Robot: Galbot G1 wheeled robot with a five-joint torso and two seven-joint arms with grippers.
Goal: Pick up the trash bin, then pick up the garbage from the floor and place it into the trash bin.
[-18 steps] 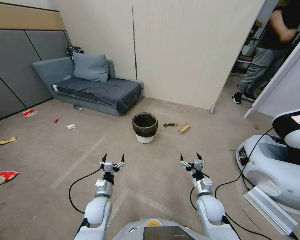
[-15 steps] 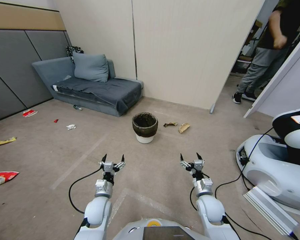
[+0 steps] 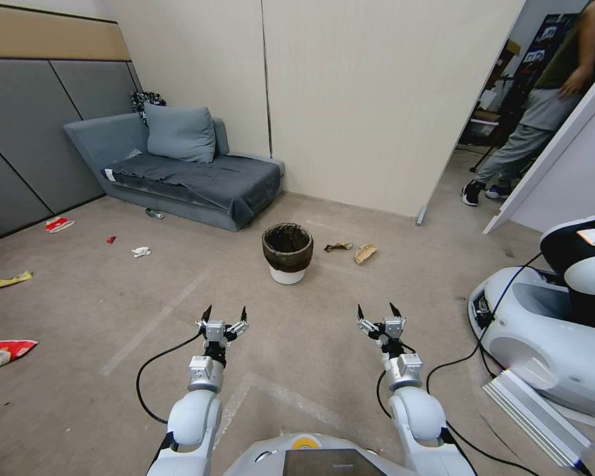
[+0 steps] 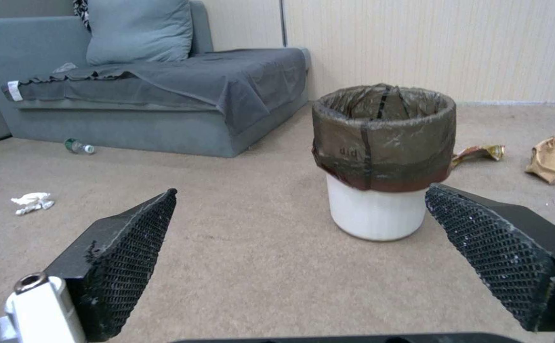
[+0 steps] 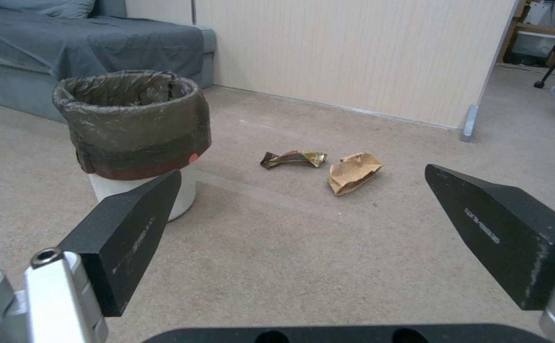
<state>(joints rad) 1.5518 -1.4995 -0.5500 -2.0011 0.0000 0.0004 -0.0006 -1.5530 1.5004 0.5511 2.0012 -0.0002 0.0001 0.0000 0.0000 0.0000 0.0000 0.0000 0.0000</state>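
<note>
The trash bin (image 3: 287, 254), a white bucket lined with a dark bag, stands upright on the carpet ahead of both arms; it also shows in the wrist views (image 4: 382, 159) (image 5: 134, 128). My left gripper (image 3: 225, 313) and right gripper (image 3: 379, 311) hover open and empty short of it, one on each side. Garbage lies scattered: a brown paper scrap (image 3: 365, 252) and a crumpled wrapper (image 3: 338, 246) right of the bin, white tissue (image 3: 141, 251), a red-and-white carton (image 3: 59, 225), a yellow wrapper (image 3: 4, 281), another red-and-white wrapper (image 3: 6, 351) and a small bottle (image 3: 154, 213) on the left.
A grey sofa (image 3: 178, 170) stands against the back wall left of the bin. Another white robot base (image 3: 549, 330) with cables sits on the right. A person stands in the doorway (image 3: 529, 132) at the far right. Open carpet lies between the arms and the bin.
The person in the doorway has changed posture. Both arms, the bin and the litter stay where they were.
</note>
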